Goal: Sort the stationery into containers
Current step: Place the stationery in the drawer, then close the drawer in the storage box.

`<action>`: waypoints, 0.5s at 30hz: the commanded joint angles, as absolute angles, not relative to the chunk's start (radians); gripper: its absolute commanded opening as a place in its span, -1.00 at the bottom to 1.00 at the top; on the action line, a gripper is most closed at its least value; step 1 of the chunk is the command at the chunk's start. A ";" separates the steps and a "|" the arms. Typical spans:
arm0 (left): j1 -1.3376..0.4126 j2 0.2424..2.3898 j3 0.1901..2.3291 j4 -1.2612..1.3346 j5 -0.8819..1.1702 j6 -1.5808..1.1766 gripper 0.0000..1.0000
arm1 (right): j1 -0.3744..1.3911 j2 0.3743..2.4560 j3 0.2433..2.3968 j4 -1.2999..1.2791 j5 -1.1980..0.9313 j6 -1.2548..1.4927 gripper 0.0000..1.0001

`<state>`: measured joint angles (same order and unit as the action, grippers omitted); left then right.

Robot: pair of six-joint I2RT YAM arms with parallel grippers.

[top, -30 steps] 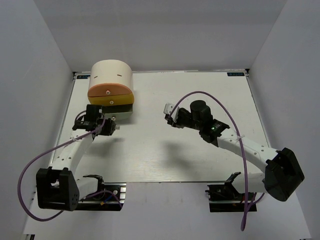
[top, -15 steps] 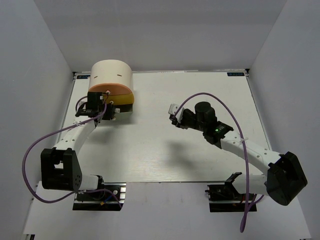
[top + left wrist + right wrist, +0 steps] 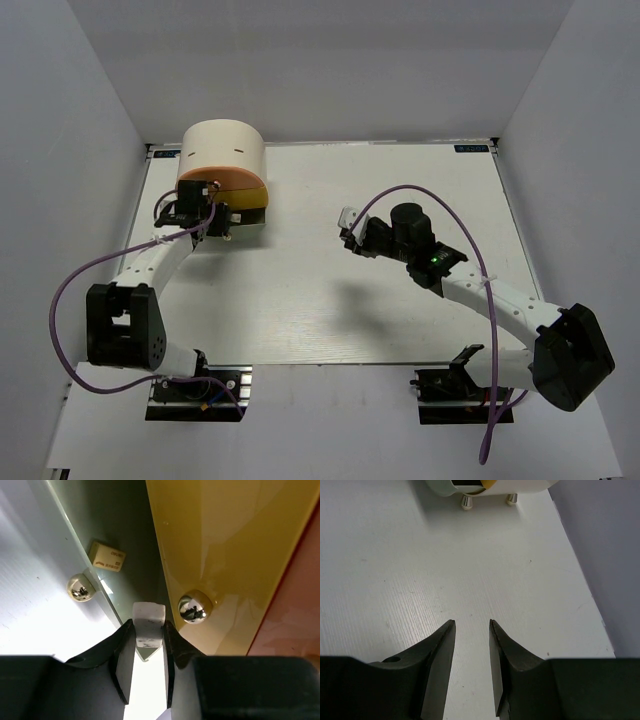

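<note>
Grip: my left gripper clamps grey block by its flat sides — light, stiff, probably slippery; my right gripper stands apart, empty.

Cream drum, tan block flat in lowest tray; grey block pinched upright

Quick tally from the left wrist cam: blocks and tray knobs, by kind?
Blocks: 2 (tan block in the grey tray, pale block in the left gripper)
Knobs: 2 (grey-tray knob, yellow-tray knob)
Total: 4
</note>
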<state>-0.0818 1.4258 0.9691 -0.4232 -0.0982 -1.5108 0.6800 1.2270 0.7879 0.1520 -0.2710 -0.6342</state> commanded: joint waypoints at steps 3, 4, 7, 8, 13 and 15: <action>-0.078 1.425 0.991 -0.399 -0.120 -1.531 -0.18 | 0.673 1.204 0.785 0.169 -0.291 -0.624 -0.21; -0.078 1.425 0.991 -0.399 -0.120 -1.531 -0.13 | 0.672 1.204 0.787 0.167 -0.296 -0.624 -0.21; -0.078 1.434 1.000 -0.399 -0.120 -1.531 0.01 | 0.673 1.201 0.787 0.167 -0.296 -0.623 -0.21; -0.078 1.434 1.000 -0.399 -0.120 -1.531 0.05 | 0.672 1.201 0.785 0.164 -0.298 -0.624 -0.21; -0.078 1.434 1.009 -0.399 -0.120 -1.531 0.05 | 0.672 1.200 0.787 0.163 -0.299 -0.626 -0.21; -0.078 1.422 1.009 -0.399 -0.120 -1.531 0.01 | 0.675 1.201 0.787 0.160 -0.301 -0.624 -0.21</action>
<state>-0.0818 1.4368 0.9710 -0.4133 -0.0986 -1.5280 0.6743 1.2270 0.7879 0.1516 -0.2867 -0.6342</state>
